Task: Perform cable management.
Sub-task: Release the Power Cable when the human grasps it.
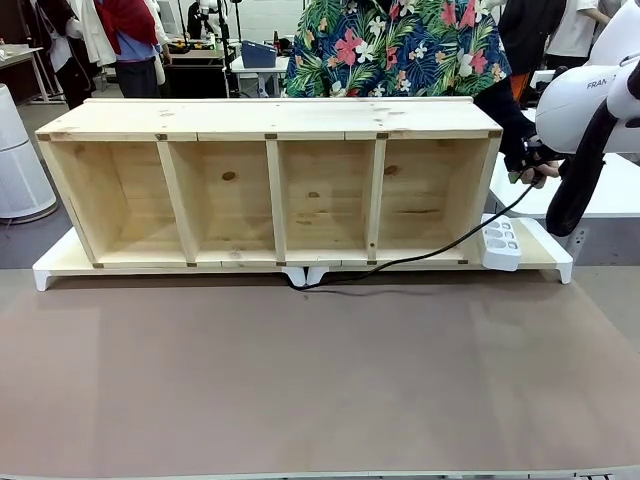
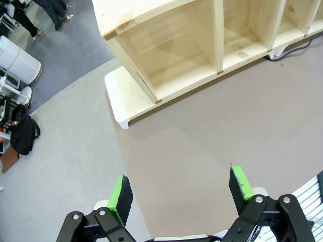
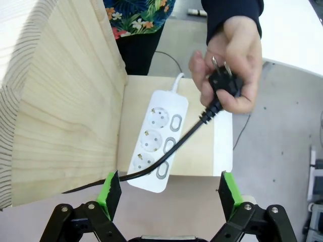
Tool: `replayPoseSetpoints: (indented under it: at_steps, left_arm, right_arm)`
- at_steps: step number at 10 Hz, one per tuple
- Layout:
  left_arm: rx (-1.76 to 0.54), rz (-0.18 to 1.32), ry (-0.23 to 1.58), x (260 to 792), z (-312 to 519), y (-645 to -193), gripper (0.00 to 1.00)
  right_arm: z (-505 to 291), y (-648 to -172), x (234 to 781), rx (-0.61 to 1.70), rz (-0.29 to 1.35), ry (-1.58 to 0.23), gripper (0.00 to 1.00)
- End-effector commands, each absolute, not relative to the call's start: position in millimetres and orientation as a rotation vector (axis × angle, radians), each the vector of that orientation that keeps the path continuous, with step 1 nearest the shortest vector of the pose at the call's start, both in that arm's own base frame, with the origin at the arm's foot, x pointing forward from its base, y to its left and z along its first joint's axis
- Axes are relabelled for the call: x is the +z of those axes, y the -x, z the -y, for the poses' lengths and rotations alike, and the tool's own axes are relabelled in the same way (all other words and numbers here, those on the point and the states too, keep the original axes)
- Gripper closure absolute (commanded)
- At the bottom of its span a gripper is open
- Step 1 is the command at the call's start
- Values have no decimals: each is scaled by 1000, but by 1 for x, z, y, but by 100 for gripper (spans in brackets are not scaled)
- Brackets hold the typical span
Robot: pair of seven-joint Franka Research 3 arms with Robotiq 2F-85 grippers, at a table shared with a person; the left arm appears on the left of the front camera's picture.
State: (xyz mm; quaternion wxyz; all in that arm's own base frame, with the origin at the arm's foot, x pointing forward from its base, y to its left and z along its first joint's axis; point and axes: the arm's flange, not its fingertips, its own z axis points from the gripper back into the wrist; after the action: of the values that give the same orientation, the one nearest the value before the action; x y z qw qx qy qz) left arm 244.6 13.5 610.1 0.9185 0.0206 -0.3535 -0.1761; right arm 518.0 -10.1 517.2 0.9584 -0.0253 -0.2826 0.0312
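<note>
The person's hand (image 3: 229, 60) holds the plug of the cable (image 3: 189, 135) above the power strip (image 3: 157, 141), right of the wooden shelf (image 1: 270, 185); the cord trails along the shelf's front. Right gripper (image 3: 169, 194) and left gripper (image 2: 182, 194) both have jaws wide apart, empty

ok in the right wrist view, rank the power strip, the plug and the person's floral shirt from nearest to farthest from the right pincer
1. Power strip: just above the open right pincer, lying on the white board by the shelf's end.
2. Plug: higher up and to the right in the picture, held in the person's hand, its cable running down over the strip.
3. Floral shirt: at the top edge, behind the shelf.
</note>
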Motion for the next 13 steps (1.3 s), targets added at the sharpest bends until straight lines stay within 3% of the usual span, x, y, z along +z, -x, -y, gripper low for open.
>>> replayPoseSetpoints:
  at_steps: [1,13]
  left_arm:
    - [-361,724,-43,610,-14,-244,0]
    - [-361,724,-43,610,-14,-244,0]
  right_arm:
    - [10,-518,517,60,570,48,0]
    - [10,-518,517,60,570,48,0]
